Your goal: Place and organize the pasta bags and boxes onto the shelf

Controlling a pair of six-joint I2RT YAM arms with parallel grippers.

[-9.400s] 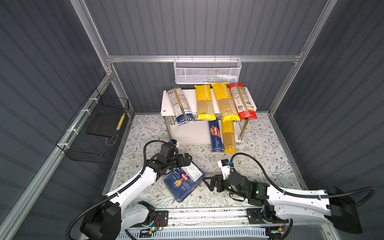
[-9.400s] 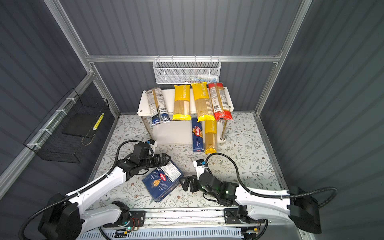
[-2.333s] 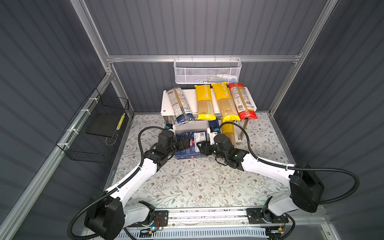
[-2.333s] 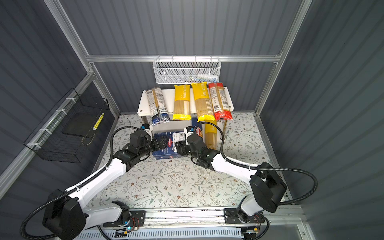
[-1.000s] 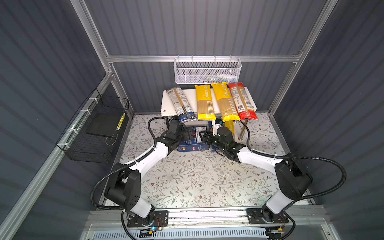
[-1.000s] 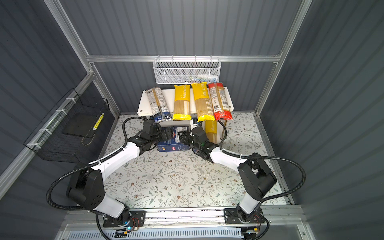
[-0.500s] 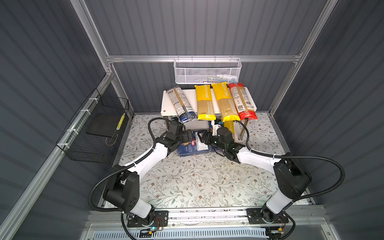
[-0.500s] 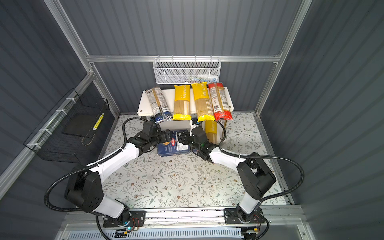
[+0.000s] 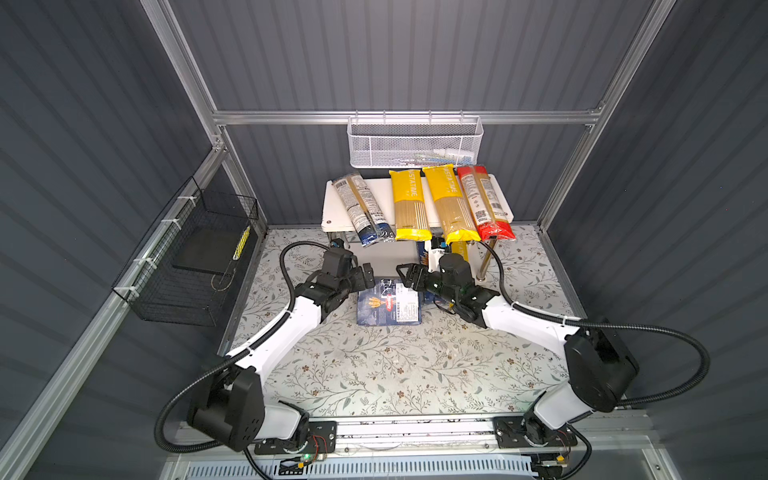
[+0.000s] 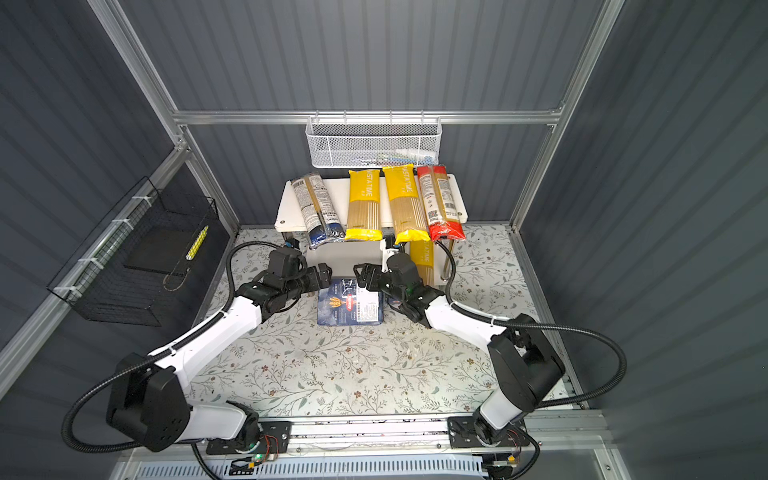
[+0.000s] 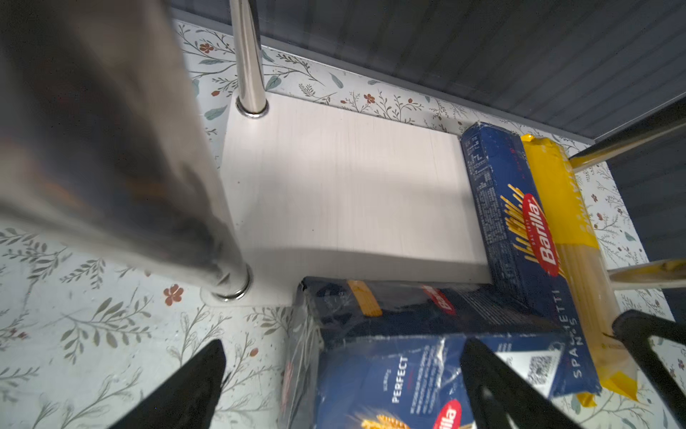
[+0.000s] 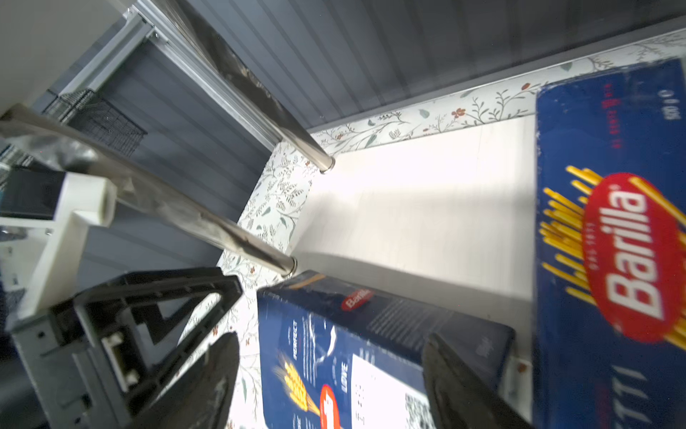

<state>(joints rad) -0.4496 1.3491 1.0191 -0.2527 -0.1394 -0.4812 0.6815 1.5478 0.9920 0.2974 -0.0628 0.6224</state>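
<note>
At the far left a black wire basket [image 9: 187,266] hung on the wall. The left tool [image 9: 368,275] hovered with its jaws spread, grasping nothing, beside the far left corner of the wide Barilla box [image 9: 389,307]. The box stood tilted on the table [image 9: 374,374], its far end at the front edge of the shelf's lower board [image 11: 352,185]. The right tool [image 9: 406,277] stood released at the box's far right corner. On the lower board lay the narrow Spaghetti box [image 11: 519,230] and, just beside it, a yellow bag [image 11: 571,237]. The top board of the shelf [image 9: 332,208] carried a navy-ended bag [image 9: 363,210], two yellow bags [image 9: 409,203] and a red-ended bag [image 9: 482,201].
</note>
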